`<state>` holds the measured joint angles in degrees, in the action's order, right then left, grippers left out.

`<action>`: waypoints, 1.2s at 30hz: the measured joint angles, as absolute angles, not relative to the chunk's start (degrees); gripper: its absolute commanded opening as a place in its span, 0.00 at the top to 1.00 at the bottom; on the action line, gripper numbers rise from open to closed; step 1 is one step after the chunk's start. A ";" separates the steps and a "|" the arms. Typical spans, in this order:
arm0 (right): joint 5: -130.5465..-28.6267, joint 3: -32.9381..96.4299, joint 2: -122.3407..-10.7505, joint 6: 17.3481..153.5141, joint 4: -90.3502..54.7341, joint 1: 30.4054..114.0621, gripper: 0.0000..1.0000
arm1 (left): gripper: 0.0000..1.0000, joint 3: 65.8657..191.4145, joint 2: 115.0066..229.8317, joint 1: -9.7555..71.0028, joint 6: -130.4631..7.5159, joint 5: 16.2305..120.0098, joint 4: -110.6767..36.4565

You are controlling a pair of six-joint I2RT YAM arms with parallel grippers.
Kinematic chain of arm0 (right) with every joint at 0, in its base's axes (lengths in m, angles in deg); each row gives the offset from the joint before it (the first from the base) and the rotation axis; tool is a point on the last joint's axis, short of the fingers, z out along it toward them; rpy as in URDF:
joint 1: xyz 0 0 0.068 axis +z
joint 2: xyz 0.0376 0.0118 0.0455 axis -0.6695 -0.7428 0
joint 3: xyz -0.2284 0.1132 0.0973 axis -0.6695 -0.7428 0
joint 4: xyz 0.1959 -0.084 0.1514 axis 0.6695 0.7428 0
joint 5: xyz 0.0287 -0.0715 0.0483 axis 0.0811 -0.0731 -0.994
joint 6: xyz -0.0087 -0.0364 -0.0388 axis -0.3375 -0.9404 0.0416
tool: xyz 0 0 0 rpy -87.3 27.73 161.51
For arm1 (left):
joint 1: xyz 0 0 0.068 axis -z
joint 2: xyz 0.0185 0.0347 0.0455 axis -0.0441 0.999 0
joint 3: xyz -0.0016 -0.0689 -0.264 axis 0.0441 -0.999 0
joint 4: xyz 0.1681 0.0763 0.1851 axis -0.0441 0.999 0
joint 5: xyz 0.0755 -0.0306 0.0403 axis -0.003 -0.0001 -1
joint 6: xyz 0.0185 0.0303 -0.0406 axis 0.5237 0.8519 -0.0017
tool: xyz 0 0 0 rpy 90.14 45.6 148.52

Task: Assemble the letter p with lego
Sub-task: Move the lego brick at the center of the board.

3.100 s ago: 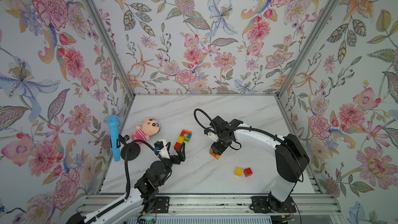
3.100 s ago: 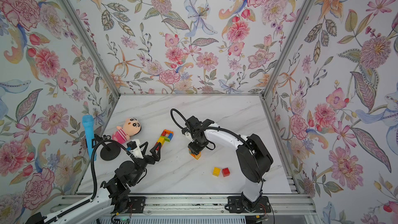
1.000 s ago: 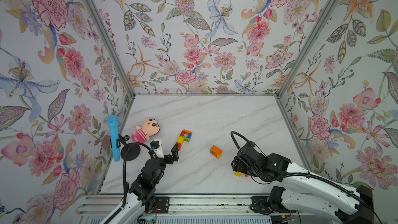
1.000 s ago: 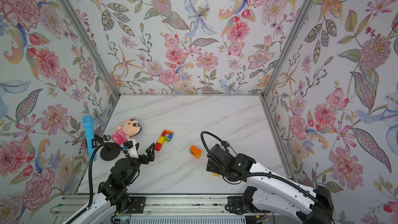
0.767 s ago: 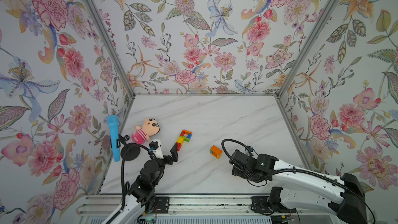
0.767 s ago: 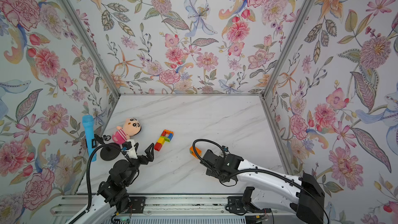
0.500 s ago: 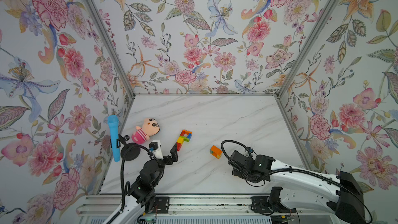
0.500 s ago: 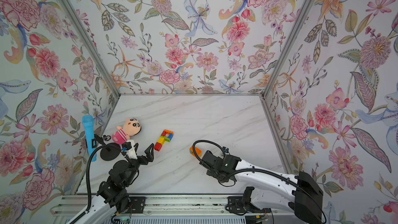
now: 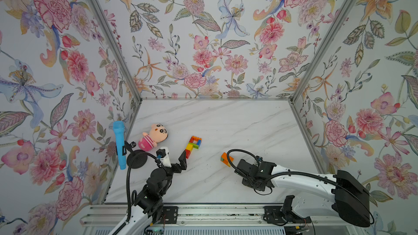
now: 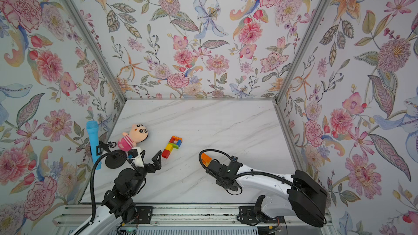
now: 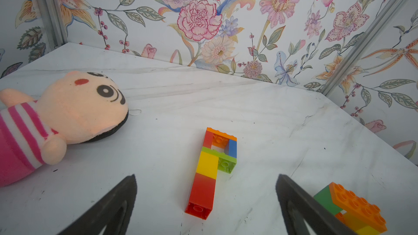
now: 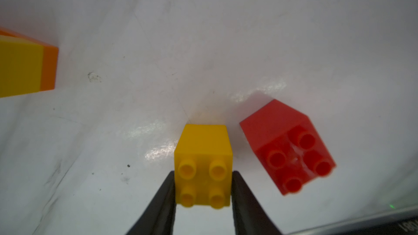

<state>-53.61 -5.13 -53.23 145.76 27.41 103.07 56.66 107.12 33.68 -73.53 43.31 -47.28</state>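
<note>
Pickup step: right pincer clamps the yellow brick on the desk, left pincer gapes apart. Next it probably needs a clean lift toward the orange-topped stack.

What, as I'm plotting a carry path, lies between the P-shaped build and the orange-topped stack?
Only bare marble table: in both top views nothing lies between the P-shaped build and the orange-topped stack.

Left claw wide, right claw tight.
</note>
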 measured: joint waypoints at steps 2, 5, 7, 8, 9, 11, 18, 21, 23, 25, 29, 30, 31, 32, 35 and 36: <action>-53.63 -3.73 -54.87 145.19 27.39 103.09 0.71 | 0.01 56.66 106.86 33.68 -73.53 43.31 -47.30; -53.46 -1.15 -57.86 144.56 26.96 104.25 0.72 | 0.01 56.66 106.64 33.68 -73.53 43.31 -47.30; -53.44 1.28 -60.25 143.86 26.93 105.49 0.73 | 0.01 56.66 106.60 33.68 -73.53 43.31 -47.28; -53.57 2.65 -61.43 143.44 26.93 106.02 0.73 | 0.01 56.66 106.60 33.68 -73.53 43.29 -47.28; -53.63 4.38 -62.87 142.98 27.00 106.56 0.73 | 0.01 56.66 106.57 33.68 -73.53 43.31 -47.28; -53.85 8.34 -66.10 141.76 26.89 107.46 0.73 | 0.01 56.66 106.51 33.68 -73.53 43.29 -47.28; -55.82 20.49 -76.18 137.30 25.86 108.88 0.72 | 0.01 56.64 105.33 33.68 -73.53 43.27 -46.64; -56.45 23.24 -79.09 136.14 25.69 108.75 0.70 | 0.01 56.64 104.43 33.68 -73.53 43.25 -46.36; -56.78 24.79 -80.97 135.31 25.69 108.64 0.70 | 0.01 56.64 103.84 33.68 -73.53 43.25 -46.14; -57.24 26.15 -82.72 134.61 25.69 108.49 0.68 | 0.01 56.64 103.36 33.68 -73.53 43.25 -46.03; -57.98 27.18 -84.27 133.63 25.64 108.16 0.52 | 0.01 56.64 103.10 33.68 -73.53 43.22 -45.97; -58.03 27.18 -84.31 133.39 25.71 108.16 0.47 | 0.01 56.62 103.10 33.68 -73.53 43.22 -45.94; -58.09 27.18 -84.31 133.21 25.73 108.03 0.42 | 0.01 56.62 103.10 33.68 -73.53 43.22 -45.94; -58.11 27.18 -84.29 132.97 25.71 107.96 0.39 | 0.01 56.62 103.10 33.68 -73.53 43.22 -45.92; -58.09 27.18 -83.90 132.64 25.71 107.94 0.37 | 0.01 56.62 103.10 33.68 -73.55 43.22 -45.86; -58.00 27.15 -83.35 132.47 25.77 107.94 0.37 | 0.01 56.62 103.12 33.68 -73.53 43.20 -45.81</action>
<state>-58.00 27.15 -83.35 132.47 25.77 107.94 56.62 103.12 33.68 -73.53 43.20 -45.81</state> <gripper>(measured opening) 0.629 0.991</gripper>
